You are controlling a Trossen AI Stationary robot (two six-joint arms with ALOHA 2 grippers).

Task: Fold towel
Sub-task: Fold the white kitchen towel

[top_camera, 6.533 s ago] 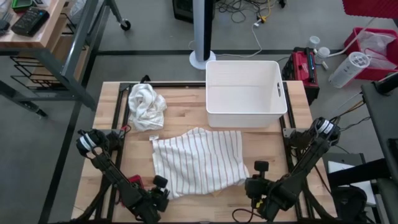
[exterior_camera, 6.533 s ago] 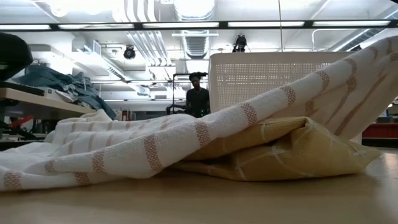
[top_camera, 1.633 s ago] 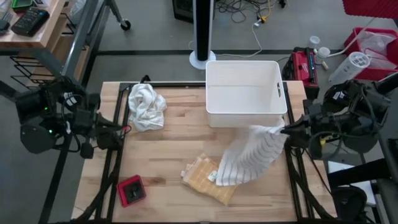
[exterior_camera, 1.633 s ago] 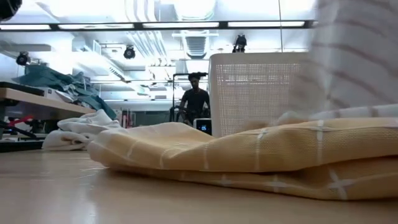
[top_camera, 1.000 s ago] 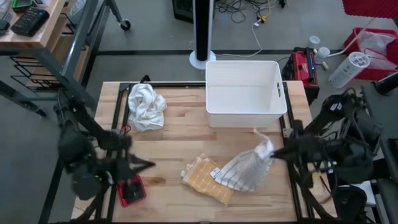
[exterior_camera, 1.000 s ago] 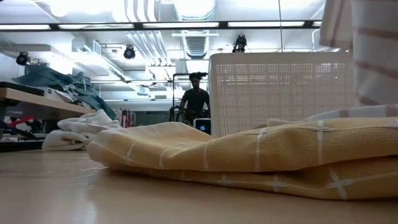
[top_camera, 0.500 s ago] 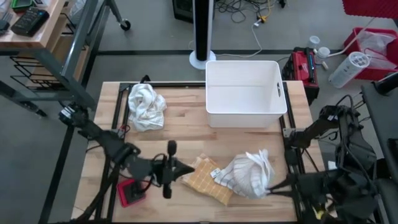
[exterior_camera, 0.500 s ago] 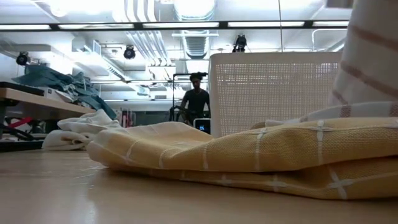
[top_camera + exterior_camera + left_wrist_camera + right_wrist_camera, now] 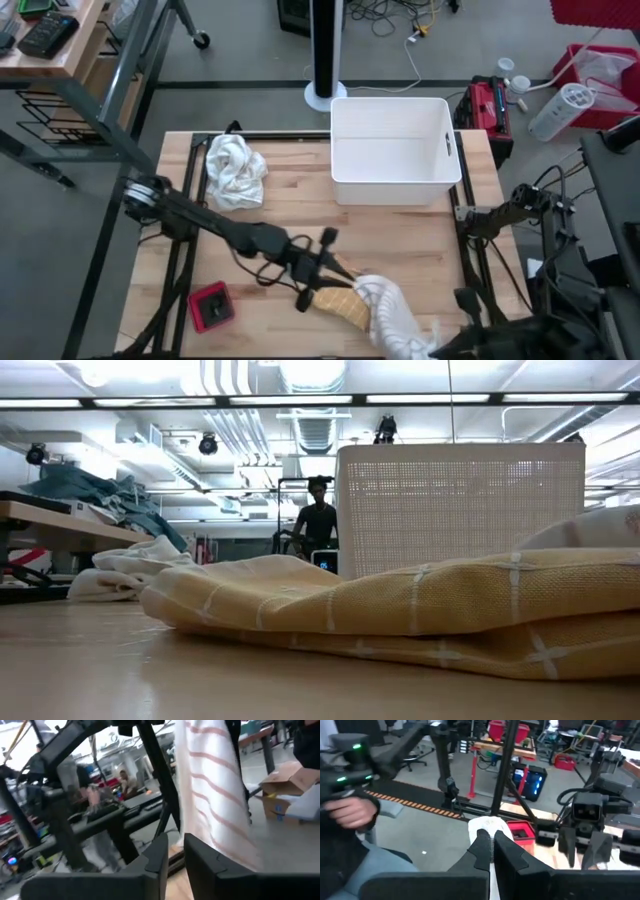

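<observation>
Table [image 9: 290,205] | white bin [image 9: 395,148]; crumpled cloth [image 9: 234,170]; red block [image 9: 211,305]

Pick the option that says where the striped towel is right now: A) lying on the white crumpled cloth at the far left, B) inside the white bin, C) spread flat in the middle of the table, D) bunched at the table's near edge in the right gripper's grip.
D: in the high view the striped towel hangs bunched at the near edge, over the yellow towel, and the right gripper is shut on its fabric.
</observation>
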